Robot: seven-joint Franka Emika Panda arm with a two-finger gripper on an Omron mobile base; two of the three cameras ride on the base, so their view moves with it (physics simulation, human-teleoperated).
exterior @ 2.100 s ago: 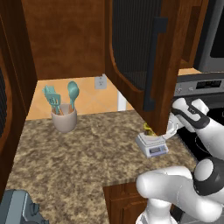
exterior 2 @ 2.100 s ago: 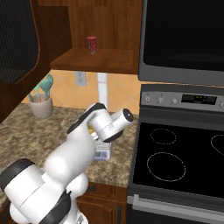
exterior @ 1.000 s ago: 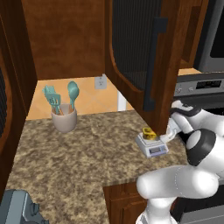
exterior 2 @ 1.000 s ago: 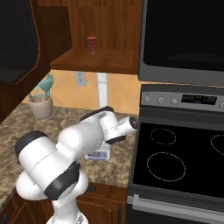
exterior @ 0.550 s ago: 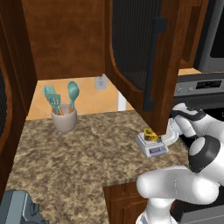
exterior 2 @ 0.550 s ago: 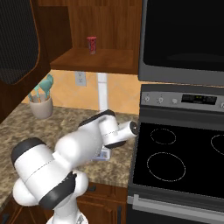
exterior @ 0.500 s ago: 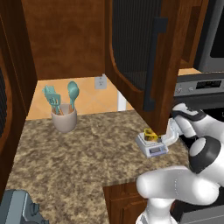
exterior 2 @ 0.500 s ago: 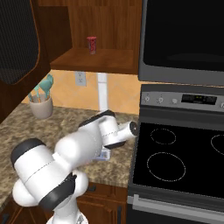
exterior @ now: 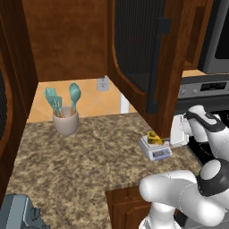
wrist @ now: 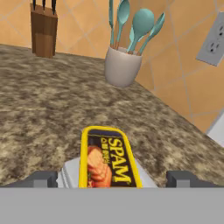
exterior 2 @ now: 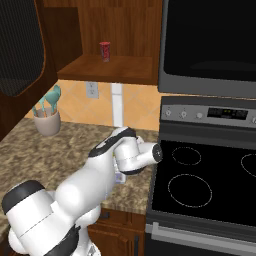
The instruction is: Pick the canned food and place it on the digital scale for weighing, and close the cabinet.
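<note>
- The tool (wrist: 112, 177) is seen in the hand view with its two dark tips far apart, one on each side of the canned food (wrist: 107, 158). It is wide open and nothing is held.
- The tips are cut off by the bottom of the hand view, so just their tops can be made out.
- The canned food (exterior: 154, 138) is lying flat on the digital scale (exterior: 155, 148), a yellow tin with a dark top and the word SPAM on it.
- Only a little light-grey edge of the scale is seen under the tin in the hand view.
- In the right base view the scale (exterior 2: 119, 177) is mostly hidden behind the white arm.
- The scale is standing on the speckled brown table (exterior: 80, 163), near its right end, beside the stove (exterior 2: 210, 190).
- The cabinet (exterior: 147, 53) door is standing open above the scale. Its lower corner hides part of the space behind the tin in the left base view.
- A small red can (exterior 2: 105, 51) is standing on the shelf inside the cabinet.
- A pale cup (exterior: 65, 122) by the wall is holding teal spoons and a spatula.
- A wooden knife block (wrist: 43, 28) is seen far back in the hand view, with its top cut off.
</note>
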